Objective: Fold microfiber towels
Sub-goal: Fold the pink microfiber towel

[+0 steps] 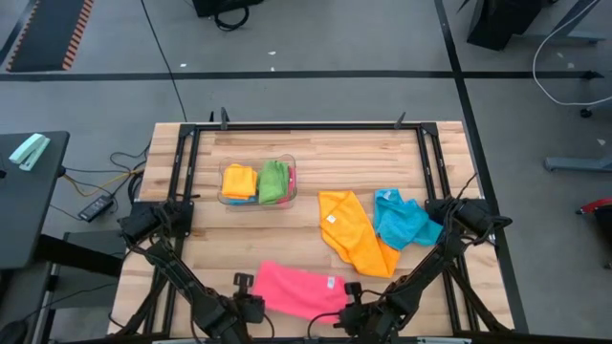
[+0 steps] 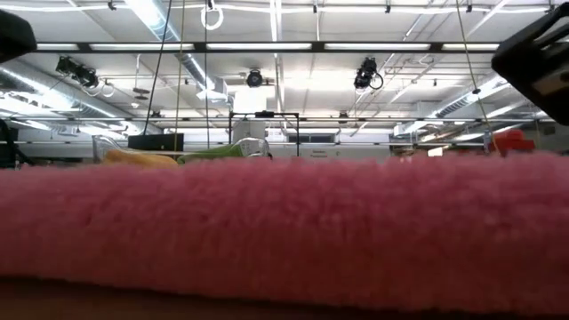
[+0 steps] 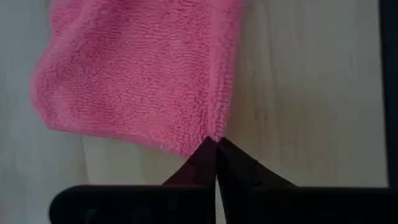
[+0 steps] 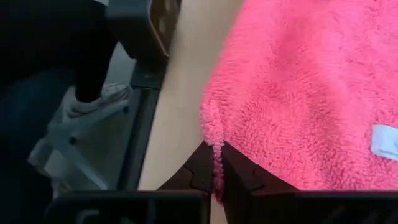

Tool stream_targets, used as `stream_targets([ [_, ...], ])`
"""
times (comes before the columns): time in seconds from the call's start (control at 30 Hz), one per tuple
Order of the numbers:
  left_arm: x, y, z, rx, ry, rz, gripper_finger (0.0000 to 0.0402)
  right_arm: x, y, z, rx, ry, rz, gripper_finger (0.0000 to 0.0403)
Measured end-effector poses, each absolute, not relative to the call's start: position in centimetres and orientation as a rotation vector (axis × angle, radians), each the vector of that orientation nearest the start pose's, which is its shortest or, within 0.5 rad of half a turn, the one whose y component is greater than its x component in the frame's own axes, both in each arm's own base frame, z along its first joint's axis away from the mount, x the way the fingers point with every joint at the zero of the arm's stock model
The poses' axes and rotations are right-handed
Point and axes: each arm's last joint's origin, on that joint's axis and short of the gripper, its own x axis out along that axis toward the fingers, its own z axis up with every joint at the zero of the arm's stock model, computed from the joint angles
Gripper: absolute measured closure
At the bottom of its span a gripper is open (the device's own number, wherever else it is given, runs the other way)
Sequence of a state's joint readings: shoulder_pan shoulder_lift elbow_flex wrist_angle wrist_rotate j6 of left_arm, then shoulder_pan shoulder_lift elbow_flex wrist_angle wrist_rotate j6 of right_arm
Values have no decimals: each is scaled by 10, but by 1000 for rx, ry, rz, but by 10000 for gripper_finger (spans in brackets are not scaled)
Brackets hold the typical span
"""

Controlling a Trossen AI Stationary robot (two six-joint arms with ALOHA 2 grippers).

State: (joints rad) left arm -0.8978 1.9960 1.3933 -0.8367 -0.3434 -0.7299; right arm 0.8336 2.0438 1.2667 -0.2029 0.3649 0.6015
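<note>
Pink towel [image 4: 298, 99] corner pinched in right pincer [image 4: 217, 163].

A wooden bench [image 1: 316, 158] of pale planks carries a black metal frame [image 1: 306, 126] along its far edge and down both sides. A clear plastic bin [image 1: 291, 164] sits toward the far left part of the bench top, inside the frame. Left of the bench, on the grey floor [image 1: 316, 38], orange and black cables [image 1: 105, 175] run to a small black box [image 1: 96, 206]. A dark side table [image 1: 29, 205] stands beyond the bench's left edge with a pale green object [image 1: 30, 151] lying on it. Black tape lines [image 1: 287, 75] cross the floor behind the bench. In the low view, long ceiling light strips [image 2: 267, 46] and hanging cameras [image 2: 367, 73] show overhead.
</note>
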Motion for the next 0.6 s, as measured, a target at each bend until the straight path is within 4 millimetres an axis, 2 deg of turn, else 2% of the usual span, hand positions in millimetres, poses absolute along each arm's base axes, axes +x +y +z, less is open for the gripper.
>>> stream_targets([
  [0.3, 246, -293, 142, 190, 1242, 30, 388, 280, 296, 126, 69, 924, 131, 374],
  [0.5, 246, -294, 141, 178, 1244, 39, 304, 279, 297, 126, 151, 977, 147, 326],
  [0.6, 246, -297, 150, 139, 1250, 13, 260, 277, 295, 125, 168, 1032, 159, 290],
])
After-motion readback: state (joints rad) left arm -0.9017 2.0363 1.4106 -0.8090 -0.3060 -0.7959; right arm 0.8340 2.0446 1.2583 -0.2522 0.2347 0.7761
